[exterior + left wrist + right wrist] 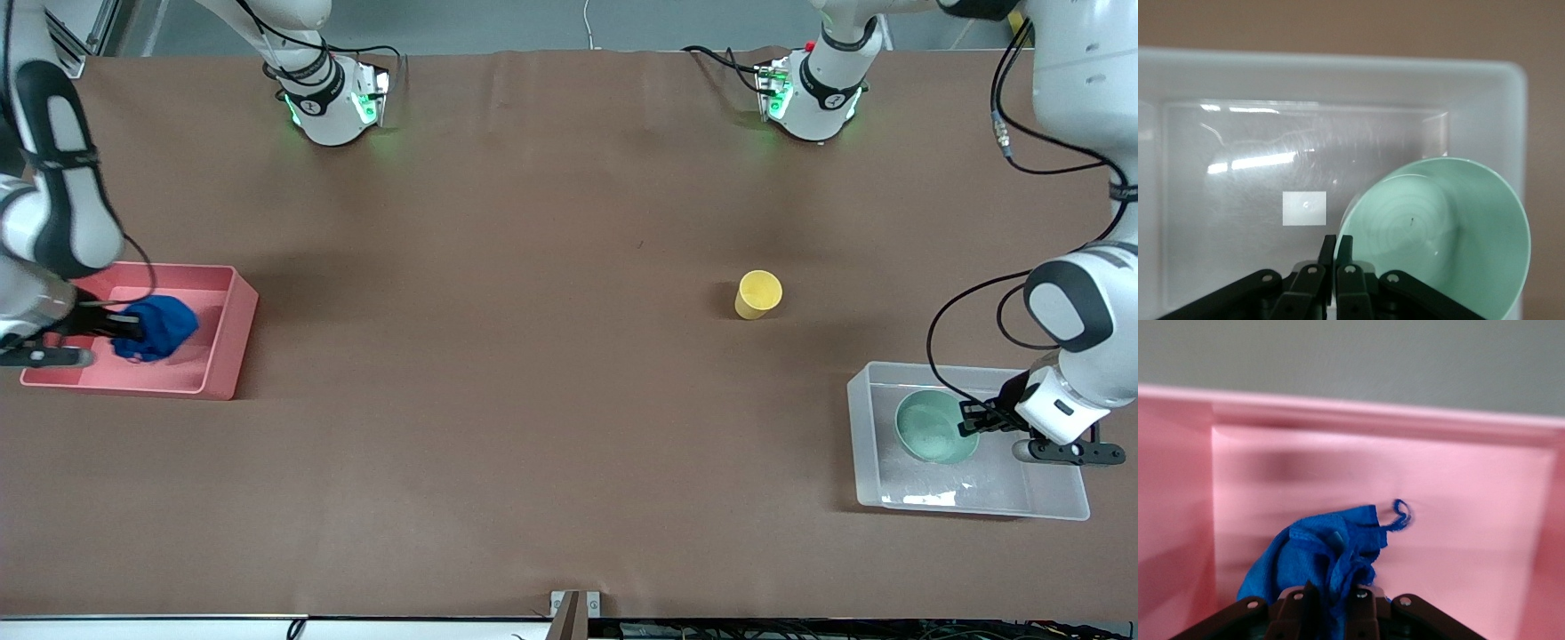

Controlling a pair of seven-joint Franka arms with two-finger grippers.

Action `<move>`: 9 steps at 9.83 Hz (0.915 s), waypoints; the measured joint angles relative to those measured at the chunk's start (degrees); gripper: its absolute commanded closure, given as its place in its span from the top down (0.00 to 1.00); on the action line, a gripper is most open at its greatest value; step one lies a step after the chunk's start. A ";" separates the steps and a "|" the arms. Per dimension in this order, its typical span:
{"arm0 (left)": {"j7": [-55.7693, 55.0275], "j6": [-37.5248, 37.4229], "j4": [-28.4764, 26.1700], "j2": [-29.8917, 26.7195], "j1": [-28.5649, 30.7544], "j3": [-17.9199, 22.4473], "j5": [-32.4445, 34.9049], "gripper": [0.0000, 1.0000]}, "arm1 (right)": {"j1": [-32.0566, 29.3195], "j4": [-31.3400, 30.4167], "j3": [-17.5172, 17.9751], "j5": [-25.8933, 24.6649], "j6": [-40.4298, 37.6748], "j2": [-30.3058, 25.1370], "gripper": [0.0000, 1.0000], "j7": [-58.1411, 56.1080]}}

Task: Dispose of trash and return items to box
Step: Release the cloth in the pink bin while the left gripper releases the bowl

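The mint-green bowl sits tilted inside the clear box at the left arm's end of the table. My left gripper is shut on its rim. The left wrist view shows the bowl pinched by that gripper over the box floor. The blue trash hangs in my right gripper, which is shut on it inside the pink bin. In the right wrist view the trash bunches between the fingers above the bin floor. The yellow cup lies on the table, apart from both grippers.
Both arm bases stand along the table edge farthest from the front camera. A white square label marks the box bottom. Brown tabletop stretches between the pink bin and the box.
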 measured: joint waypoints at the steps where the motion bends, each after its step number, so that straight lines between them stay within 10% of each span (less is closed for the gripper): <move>1: 0.49 0.52 0.13 1.91 0.09 0.16 -0.33 0.01 | 0.01 -0.07 0.12 0.01 0.65 1.90 1.00 0.00; 2: 0.65 1.36 0.25 3.25 0.11 0.22 -0.37 0.06 | 0.01 0.01 0.15 0.01 0.76 2.71 1.00 -0.01; 4: 0.75 2.76 0.31 4.76 0.26 0.47 -0.37 0.81 | 0.20 1.26 0.40 0.02 0.74 2.64 1.00 0.00; 5: 0.96 2.88 0.41 4.80 0.55 0.54 -0.37 0.95 | 0.53 2.62 0.47 0.03 0.19 2.29 1.00 0.00; 9: 1.59 1.19 3.03 0.20 0.87 0.57 2.86 1.00 | 4.26 14.85 0.67 0.14 -22.19 -7.83 1.00 4.86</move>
